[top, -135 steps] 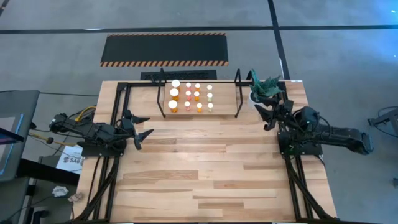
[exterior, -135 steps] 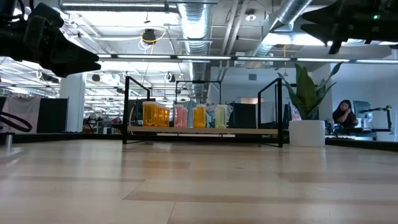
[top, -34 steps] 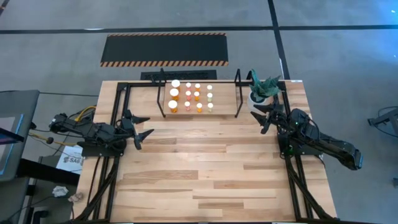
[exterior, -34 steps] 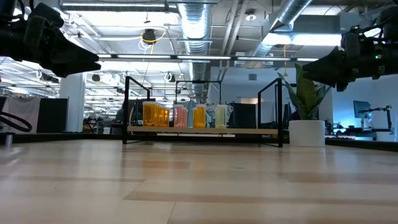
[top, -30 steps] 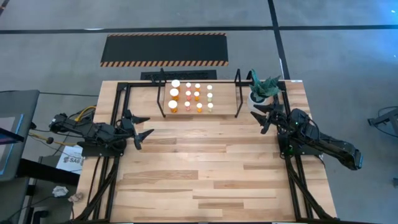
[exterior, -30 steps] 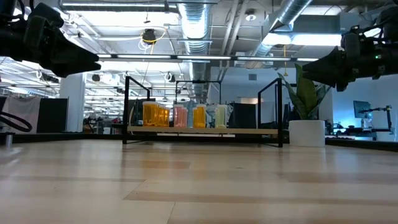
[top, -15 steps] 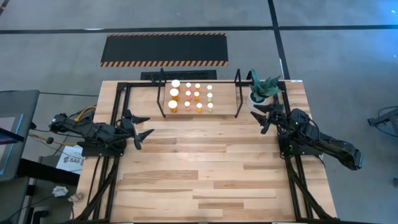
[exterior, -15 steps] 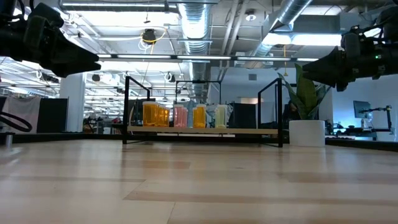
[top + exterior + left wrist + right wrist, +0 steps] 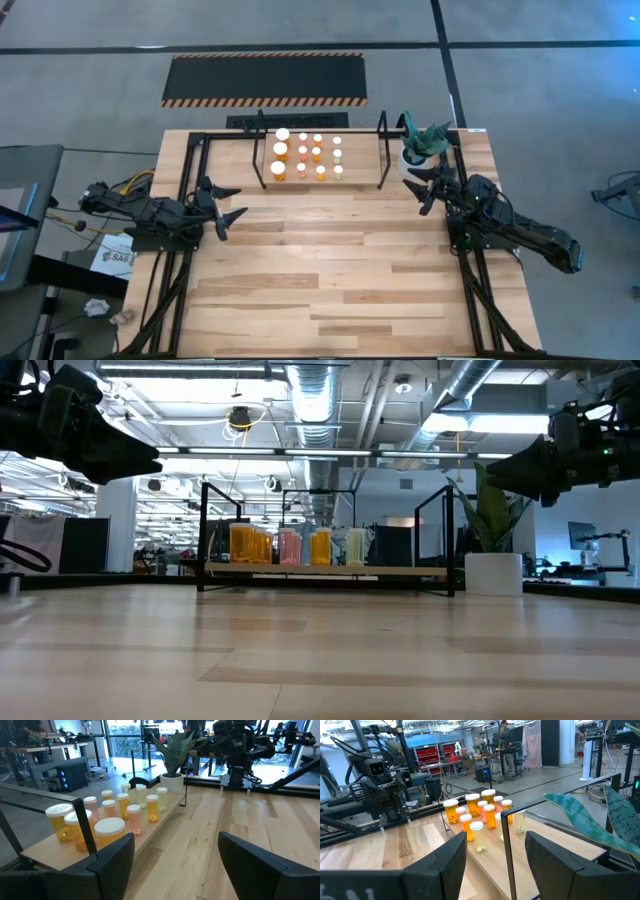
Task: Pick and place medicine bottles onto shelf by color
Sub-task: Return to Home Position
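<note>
I worked at a light wooden table. Beyond the table's far edge, a black mat edged in orange-and-black stripes lay on a grey concrete floor. High above the table ran silver ducts and long strip lights. Past the table's left side stood racks of red bins and a pale pink curtain. Past its right side were bright windows.

12 upright bottles on shelf
</note>
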Controlling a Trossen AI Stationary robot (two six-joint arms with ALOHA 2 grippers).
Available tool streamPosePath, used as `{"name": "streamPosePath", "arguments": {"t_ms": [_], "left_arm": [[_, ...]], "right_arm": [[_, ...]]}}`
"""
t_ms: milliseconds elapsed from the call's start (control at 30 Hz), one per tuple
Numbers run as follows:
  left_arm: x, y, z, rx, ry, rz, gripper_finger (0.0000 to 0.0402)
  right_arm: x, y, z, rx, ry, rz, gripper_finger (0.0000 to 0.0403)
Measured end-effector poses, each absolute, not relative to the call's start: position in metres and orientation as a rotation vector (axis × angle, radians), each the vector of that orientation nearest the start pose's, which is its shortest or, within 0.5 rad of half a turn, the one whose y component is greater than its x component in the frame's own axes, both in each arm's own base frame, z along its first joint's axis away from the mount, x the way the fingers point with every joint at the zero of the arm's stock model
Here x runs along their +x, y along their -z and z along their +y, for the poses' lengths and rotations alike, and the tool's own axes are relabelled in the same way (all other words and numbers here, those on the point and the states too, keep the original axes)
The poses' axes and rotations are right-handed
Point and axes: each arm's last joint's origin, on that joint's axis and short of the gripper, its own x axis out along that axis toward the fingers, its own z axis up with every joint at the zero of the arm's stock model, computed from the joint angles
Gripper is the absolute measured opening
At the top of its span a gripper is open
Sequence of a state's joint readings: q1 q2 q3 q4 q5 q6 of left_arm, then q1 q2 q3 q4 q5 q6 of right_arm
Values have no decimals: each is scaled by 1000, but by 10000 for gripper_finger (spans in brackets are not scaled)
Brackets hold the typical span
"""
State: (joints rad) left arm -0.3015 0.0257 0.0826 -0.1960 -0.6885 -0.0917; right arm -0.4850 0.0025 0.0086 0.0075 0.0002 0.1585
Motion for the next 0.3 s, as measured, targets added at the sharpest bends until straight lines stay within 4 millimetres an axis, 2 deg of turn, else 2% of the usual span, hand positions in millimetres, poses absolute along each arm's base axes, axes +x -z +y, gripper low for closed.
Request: {"name": "streamPosePath", "arguments": {"t_ms": [300], "left_arm": [[88, -172, -8, -24, -392, 105, 273]], "right_arm": [[86, -167, -45, 152, 483, -52, 225]]}}
